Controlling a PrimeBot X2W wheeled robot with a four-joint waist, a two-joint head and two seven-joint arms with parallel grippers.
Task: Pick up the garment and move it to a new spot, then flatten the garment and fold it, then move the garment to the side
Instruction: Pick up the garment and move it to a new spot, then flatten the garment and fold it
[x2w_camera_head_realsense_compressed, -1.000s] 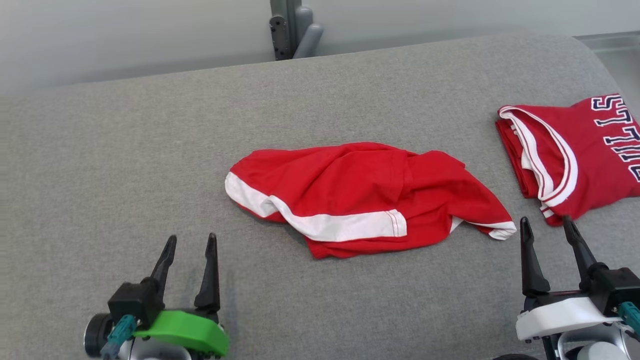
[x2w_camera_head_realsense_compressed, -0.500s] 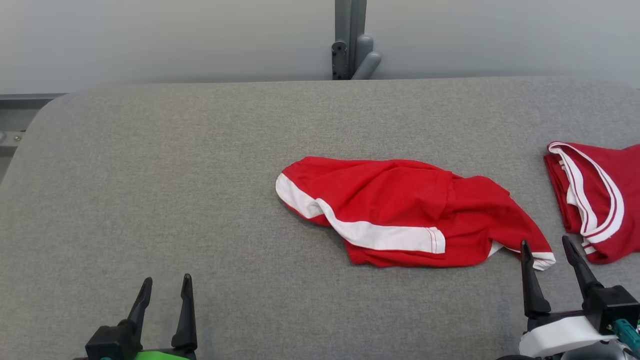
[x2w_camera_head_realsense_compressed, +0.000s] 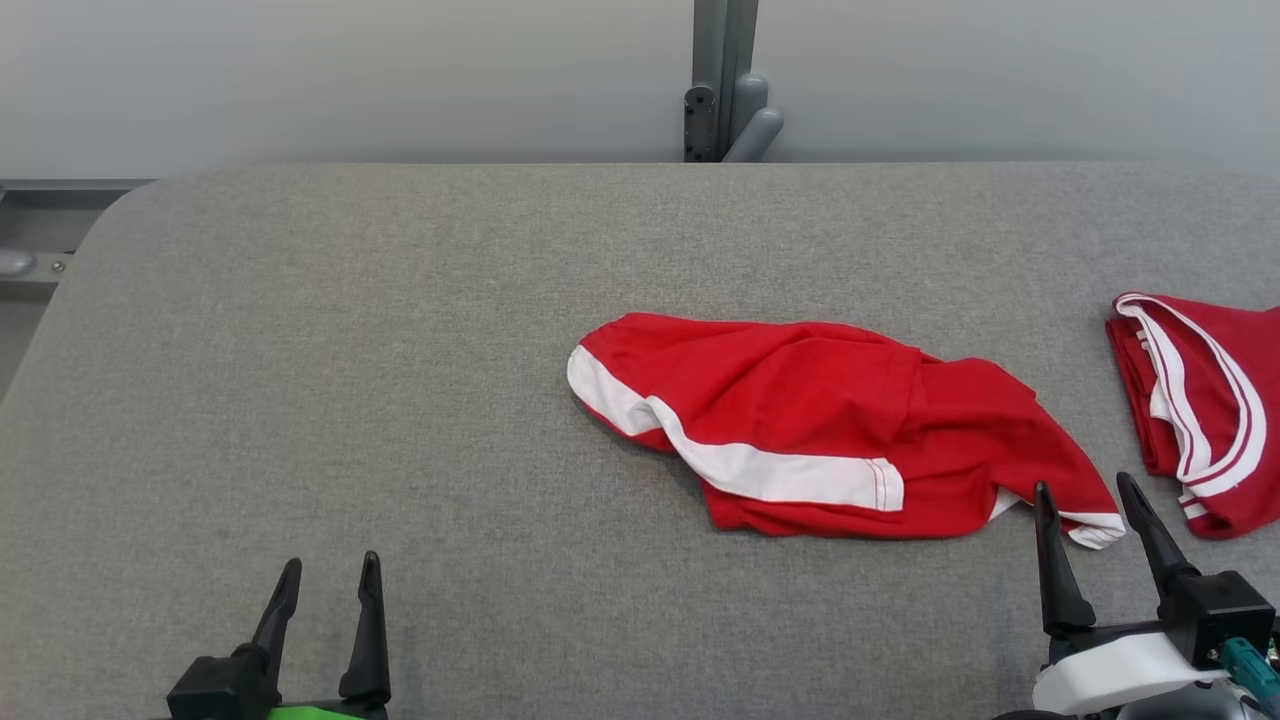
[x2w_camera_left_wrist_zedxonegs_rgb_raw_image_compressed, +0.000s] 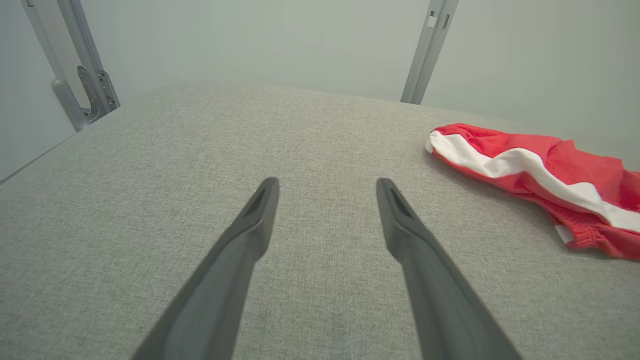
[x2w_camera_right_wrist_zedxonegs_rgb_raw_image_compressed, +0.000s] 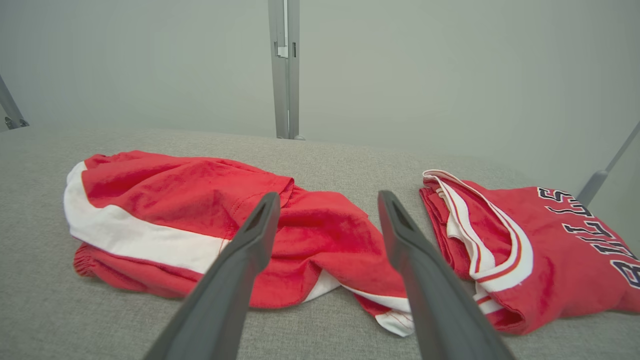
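The garment (x2w_camera_head_realsense_compressed: 820, 420) is a crumpled pair of red shorts with a broad white stripe, lying right of centre on the grey padded table (x2w_camera_head_realsense_compressed: 350, 350). My left gripper (x2w_camera_head_realsense_compressed: 331, 560) hovers open near the front edge, well to the garment's left, with nothing between its fingers. In the left wrist view the left gripper (x2w_camera_left_wrist_zedxonegs_rgb_raw_image_compressed: 327, 181) points at bare cloth and the garment (x2w_camera_left_wrist_zedxonegs_rgb_raw_image_compressed: 550, 165) lies off to the right. My right gripper (x2w_camera_head_realsense_compressed: 1084, 483) stands open just in front of the garment's right end. In the right wrist view the right gripper (x2w_camera_right_wrist_zedxonegs_rgb_raw_image_compressed: 328, 194) frames that end of the garment (x2w_camera_right_wrist_zedxonegs_rgb_raw_image_compressed: 190, 200).
A folded red jersey (x2w_camera_head_realsense_compressed: 1215, 400) with white trim and dark lettering lies at the table's right edge, close to the right gripper; the jersey (x2w_camera_right_wrist_zedxonegs_rgb_raw_image_compressed: 525, 240) sits right of the fingers. A grey metal post (x2w_camera_head_realsense_compressed: 725, 80) rises behind the table's far edge. The table's rounded left corner (x2w_camera_head_realsense_compressed: 110, 215) is at the far side.
The head camera has turned, so the whole picture has shifted right and down. The garment keeps the same crumpled shape. Both grippers stay open and low at the front.
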